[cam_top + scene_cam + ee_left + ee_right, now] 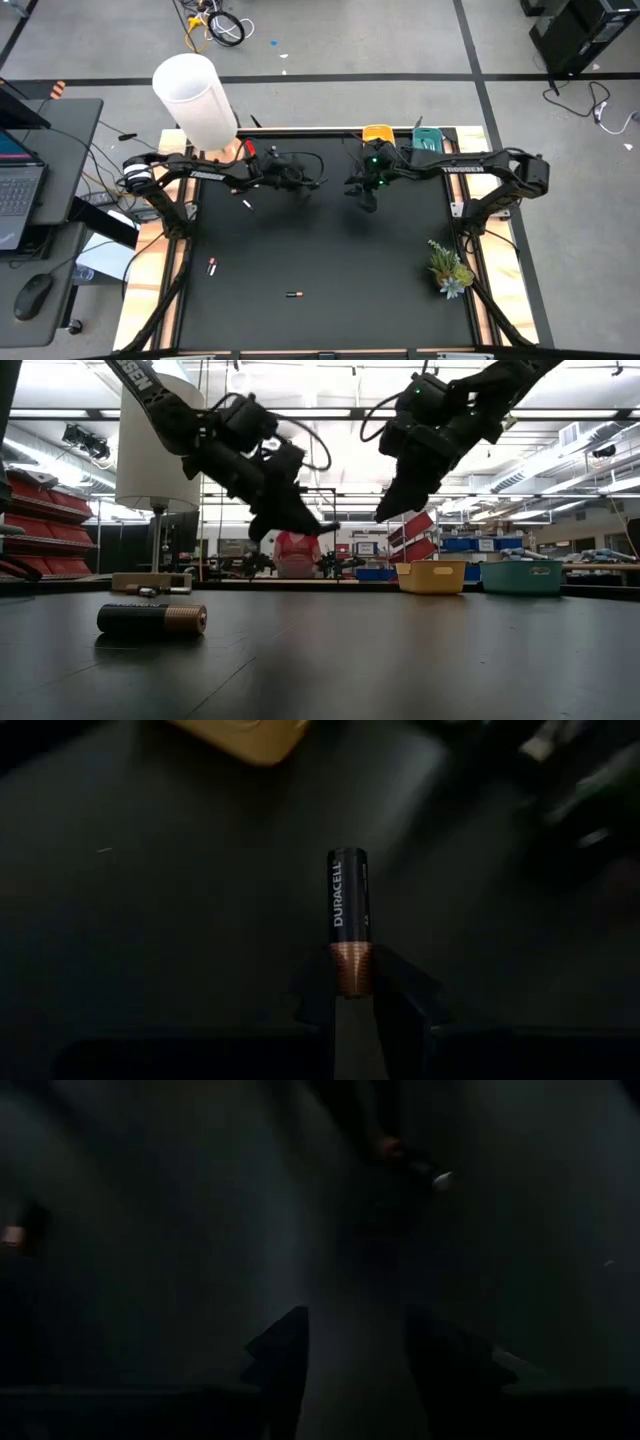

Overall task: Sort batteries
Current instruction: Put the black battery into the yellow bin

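Left gripper: the dark two-finger left gripper (352,1005) hangs above the black table mat (330,260), toward 11 o'clock from the mat's middle, clenched around the copper end of a black-and-copper cylindrical battery (350,925) lettered DURACELL; the black end juts forward past the fingers (400,995).
Right gripper: the dark two-finger right gripper (350,1345) hangs above the mat toward 1 o'clock, just in front of the trays; its fingers stand apart with nothing between them, released.
Arms in the level view: both grippers hang clear of the table, tips tilted toward each other, the left gripper (300,520) near the right gripper (392,505) but apart from it.
Loose batteries: a dark battery with a copper end (293,295) lies on its side at 6 o'clock on the mat, large and near in the low view (152,619); a small red-and-white battery (211,267) lies at 8 o'clock; a small white one (247,204) lies at 10 o'clock, under the left arm.
Trays: a small yellow plastic tray (377,133) and a teal plastic tray (426,138) stand side by side at the 12 to 1 o'clock edge, the yellow one nearer the middle.
Other things: a tall white cylindrical lamp shade (195,100) stands at the 11 o'clock corner; a small green potted plant (449,268) sits at the 4 o'clock edge.
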`<state>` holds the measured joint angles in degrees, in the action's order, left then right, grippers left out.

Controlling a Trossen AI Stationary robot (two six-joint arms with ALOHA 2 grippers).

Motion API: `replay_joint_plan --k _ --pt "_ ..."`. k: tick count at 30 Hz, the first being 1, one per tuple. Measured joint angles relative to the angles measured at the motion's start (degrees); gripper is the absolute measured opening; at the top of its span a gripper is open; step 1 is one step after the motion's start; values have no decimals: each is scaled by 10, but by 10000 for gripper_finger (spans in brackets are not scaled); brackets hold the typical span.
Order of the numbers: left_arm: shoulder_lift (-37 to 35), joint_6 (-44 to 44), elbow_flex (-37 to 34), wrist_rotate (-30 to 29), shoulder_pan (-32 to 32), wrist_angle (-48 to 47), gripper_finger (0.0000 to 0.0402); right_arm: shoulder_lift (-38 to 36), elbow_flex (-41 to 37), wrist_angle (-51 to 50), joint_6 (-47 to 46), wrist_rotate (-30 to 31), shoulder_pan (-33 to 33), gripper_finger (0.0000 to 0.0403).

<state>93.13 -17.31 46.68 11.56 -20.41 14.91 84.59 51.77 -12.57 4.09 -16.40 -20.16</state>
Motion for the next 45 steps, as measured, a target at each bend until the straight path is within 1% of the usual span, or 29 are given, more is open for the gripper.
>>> replay_joint_plan --k 3,7,11,15,17,19,22,24,27,30,33,38,41,43,45 --pt "-1 -43 1 2 13 33 54 7 12 12 28 28 0 194" --pt "-2 -109 20 -2 19 26 54 6 39 -15 92 108 2 205" --pt "-2 -163 47 -19 21 27 54 6 46 -30 196 145 5 201" --pt "-2 -213 70 -39 20 29 54 7 46 -31 300 251 17 193" --pt "-2 -246 77 -42 17 29 54 7 46 -11 348 285 20 189" --pt "-2 -287 83 -42 16 30 54 7 46 19 378 305 20 184" --pt "-2 -354 84 -28 16 38 54 5 46 72 384 296 20 178" --pt "-2 -395 84 -9 16 51 54 4 46 88 384 262 20 176" --pt "-2 -447 85 14 16 60 54 4 46 85 377 205 20 176" --pt "-2 -482 85 27 16 68 54 4 44 90 371 172 20 175" --pt "-2 -512 85 27 16 65 54 4 43 90 376 168 22 174" --pt "-1 -536 84 30 16 75 54 4 43 89 439 169 36 174" --pt "-1 -536 84 31 16 80 54 4 43 89 462 170 43 172" --pt "-1 -536 84 30 16 79 54 4 43 89 469 177 48 165" --pt "-1 -533 84 30 16 79 54 4 43 87 471 182 52 148"
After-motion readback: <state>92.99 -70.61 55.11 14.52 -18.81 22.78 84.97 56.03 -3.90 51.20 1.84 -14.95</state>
